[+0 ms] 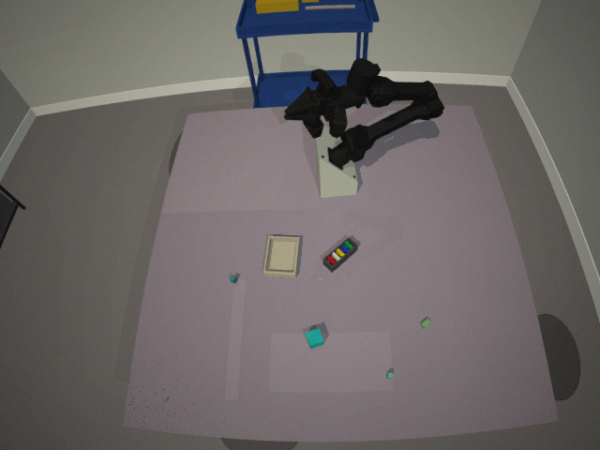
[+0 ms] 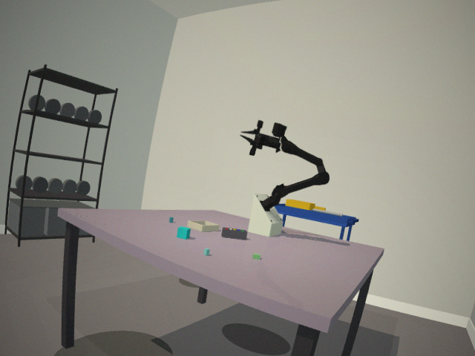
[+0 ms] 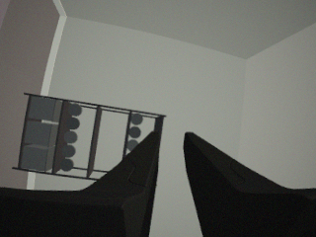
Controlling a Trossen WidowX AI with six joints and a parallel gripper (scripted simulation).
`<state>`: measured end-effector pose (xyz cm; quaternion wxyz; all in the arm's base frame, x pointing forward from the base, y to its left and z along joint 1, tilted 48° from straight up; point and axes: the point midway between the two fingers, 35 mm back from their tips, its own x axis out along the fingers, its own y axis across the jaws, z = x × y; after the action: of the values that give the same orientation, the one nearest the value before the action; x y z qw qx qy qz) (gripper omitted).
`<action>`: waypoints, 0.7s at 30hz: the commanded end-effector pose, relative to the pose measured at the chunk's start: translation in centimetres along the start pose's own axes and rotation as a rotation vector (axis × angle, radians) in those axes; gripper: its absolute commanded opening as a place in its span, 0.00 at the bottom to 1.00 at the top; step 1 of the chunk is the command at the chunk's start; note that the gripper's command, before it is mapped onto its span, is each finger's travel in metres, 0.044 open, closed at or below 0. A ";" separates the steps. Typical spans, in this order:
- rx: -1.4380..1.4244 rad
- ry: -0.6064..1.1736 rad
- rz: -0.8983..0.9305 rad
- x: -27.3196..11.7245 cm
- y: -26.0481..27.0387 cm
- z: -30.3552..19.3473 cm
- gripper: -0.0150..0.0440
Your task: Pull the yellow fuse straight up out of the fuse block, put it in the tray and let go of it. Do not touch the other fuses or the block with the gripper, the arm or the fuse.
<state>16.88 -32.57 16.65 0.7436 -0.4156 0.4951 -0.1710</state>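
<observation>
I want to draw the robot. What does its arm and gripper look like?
The arm is all black, made of chunky rounded links. It grows from a pale wedge-shaped base. The gripper is black too, with two pointed fingers like fins. No cables or markings show.

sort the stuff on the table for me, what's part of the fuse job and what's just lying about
Job:
yellow fuse
fuse block, with the other fuses
tray
gripper, nearly shut on nothing, high above the table

Lying about:
large teal cube
two small teal cubes
small green block
</observation>
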 end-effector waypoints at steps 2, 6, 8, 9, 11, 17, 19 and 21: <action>-0.015 -0.188 0.250 3.0 5.6 6.8 0.37; -0.045 -0.287 0.427 3.9 10.0 11.1 0.37; -0.055 -0.317 0.490 3.9 11.6 12.4 0.37; -0.055 -0.334 0.525 3.9 12.4 13.1 0.37; -0.052 -0.382 0.643 3.6 15.1 15.2 0.37; -0.046 -0.465 1.001 1.2 23.0 20.2 0.37; -0.044 -0.471 1.126 0.0 25.6 21.4 0.37; -0.042 -0.465 1.252 -1.4 28.2 22.5 0.37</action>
<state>31.54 -10.43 1.05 0.8136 -0.1702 0.4587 0.3142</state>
